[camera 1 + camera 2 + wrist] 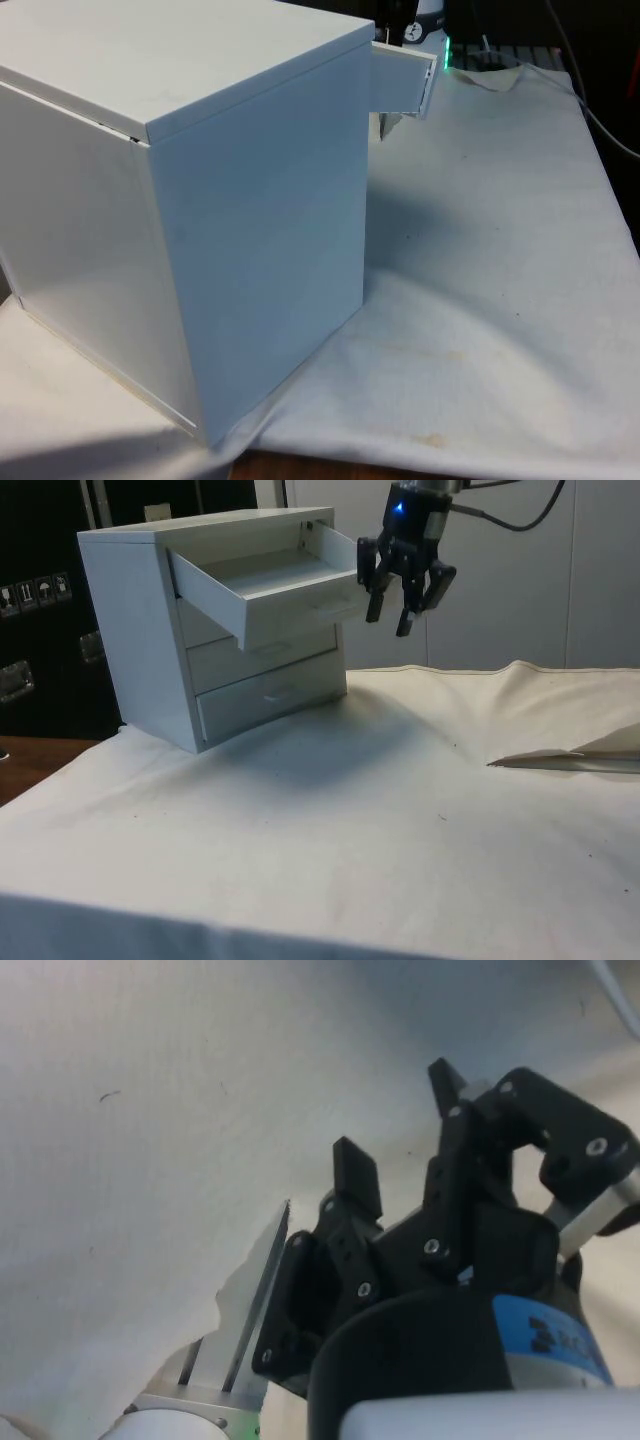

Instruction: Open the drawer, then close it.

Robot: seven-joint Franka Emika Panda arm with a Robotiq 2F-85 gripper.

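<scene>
side view puts the white chest of drawers [200, 630] toward the far end of the desk [330, 820], standing on the white cloth [420, 780] with its fronts turned toward the arm; its top drawer [265, 585] is pulled well out, the inside bare and pale, while the two lower drawers [265, 675] sit flush in the frame; the black claw [404, 600] hangs in the air just beside the open drawer's front, level with it, apart from it and well above the cloth; its fingers [377, 605] are spread, released, grasping nothing; front view shows the chest's plain back and side [250, 250] large and near, with the open drawer's end [405, 85] jutting out past its far corner toward the front view's right; wrist view shows the claw's dark fingers [357, 1175] parted over the rumpled cloth [150, 1110], nothing between them.
</scene>
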